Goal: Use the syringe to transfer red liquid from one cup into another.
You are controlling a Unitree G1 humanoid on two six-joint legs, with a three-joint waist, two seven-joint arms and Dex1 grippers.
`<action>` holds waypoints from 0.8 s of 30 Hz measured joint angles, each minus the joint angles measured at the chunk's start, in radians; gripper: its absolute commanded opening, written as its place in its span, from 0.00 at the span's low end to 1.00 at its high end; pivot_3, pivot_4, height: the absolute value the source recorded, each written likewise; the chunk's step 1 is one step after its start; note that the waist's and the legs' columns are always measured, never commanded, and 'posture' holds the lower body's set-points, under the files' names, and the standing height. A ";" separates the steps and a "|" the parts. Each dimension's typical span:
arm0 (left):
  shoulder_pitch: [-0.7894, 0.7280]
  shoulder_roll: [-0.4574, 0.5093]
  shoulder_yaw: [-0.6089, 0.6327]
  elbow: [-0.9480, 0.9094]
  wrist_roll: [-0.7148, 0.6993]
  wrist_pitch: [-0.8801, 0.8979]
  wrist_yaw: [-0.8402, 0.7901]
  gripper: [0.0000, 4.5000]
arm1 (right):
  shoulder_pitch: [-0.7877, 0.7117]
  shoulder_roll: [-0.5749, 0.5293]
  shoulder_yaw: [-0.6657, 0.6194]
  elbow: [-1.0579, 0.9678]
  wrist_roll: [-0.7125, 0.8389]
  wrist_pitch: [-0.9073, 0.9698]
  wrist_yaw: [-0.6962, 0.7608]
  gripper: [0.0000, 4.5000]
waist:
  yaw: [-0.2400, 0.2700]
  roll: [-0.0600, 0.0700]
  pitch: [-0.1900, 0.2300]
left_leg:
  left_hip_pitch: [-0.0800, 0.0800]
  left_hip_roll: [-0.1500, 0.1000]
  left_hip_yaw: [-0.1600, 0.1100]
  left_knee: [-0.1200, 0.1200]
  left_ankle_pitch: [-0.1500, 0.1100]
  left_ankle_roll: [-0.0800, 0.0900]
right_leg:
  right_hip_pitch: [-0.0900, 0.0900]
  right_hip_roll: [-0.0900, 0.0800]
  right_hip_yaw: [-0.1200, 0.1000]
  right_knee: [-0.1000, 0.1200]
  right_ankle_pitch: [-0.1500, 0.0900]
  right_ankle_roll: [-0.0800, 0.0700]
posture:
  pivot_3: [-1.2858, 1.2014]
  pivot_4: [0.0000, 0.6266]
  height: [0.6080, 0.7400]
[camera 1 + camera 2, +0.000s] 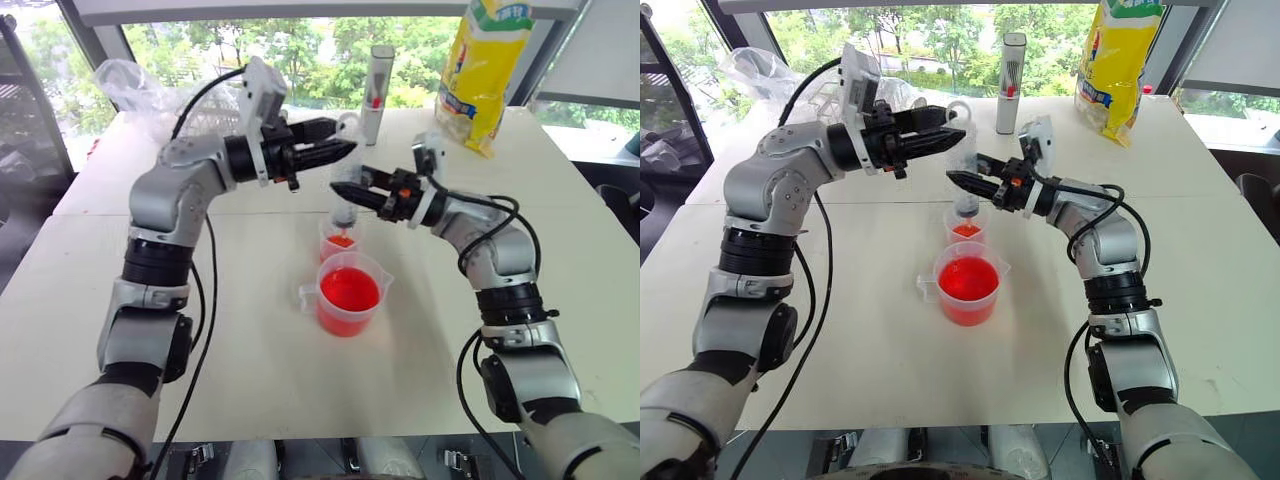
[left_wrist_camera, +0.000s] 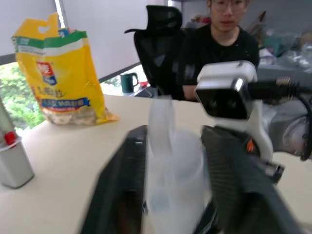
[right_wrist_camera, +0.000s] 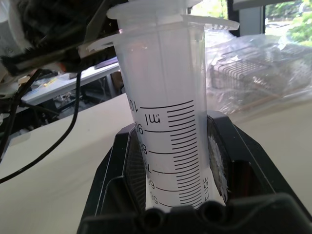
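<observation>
Head views: the right gripper (image 1: 962,182) clamps the syringe (image 1: 964,165) upright by its barrel, tip over the small cup (image 1: 338,238), which holds a little red liquid (image 1: 340,240); the handled cup (image 1: 349,295) stands just in front, nearly full
Left wrist view: the left gripper (image 2: 173,195) has its fingers apart around the plunger top
Right wrist view: barrel gripped between both pads, looking empty
Risk: a crooked push on the plunger could tilt the syringe and drip outside the small cup, or knock it over
</observation>
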 measured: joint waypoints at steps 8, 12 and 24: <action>0.025 0.051 0.035 -0.037 -0.022 0.019 0.006 0.99 | -0.023 0.003 -0.003 -0.082 0.043 0.017 -0.005 0.31 | 0.001 0.001 0.000 | 0.000 0.001 0.000 0.000 0.000 0.000 | 0.000 0.000 0.000 0.000 0.000 0.000 | 0.52 0.24 1.00; 0.047 0.116 0.075 -0.047 -0.032 0.022 0.032 0.99 | -0.018 0.009 0.001 -0.096 0.056 0.028 -0.012 0.31 | -0.003 0.001 0.000 | 0.000 0.001 0.000 -0.001 0.000 0.000 | 0.000 0.000 0.000 0.000 0.000 0.000 | 0.52 0.24 1.00; 0.279 0.196 0.148 -0.255 -0.080 0.102 0.091 0.99 | -0.050 -0.139 0.024 -0.144 0.046 0.219 -0.050 0.31 | 0.005 0.000 0.000 | -0.001 0.001 0.000 0.000 0.000 0.000 | 0.000 -0.003 0.000 -0.001 0.000 0.000 | 0.52 0.24 1.00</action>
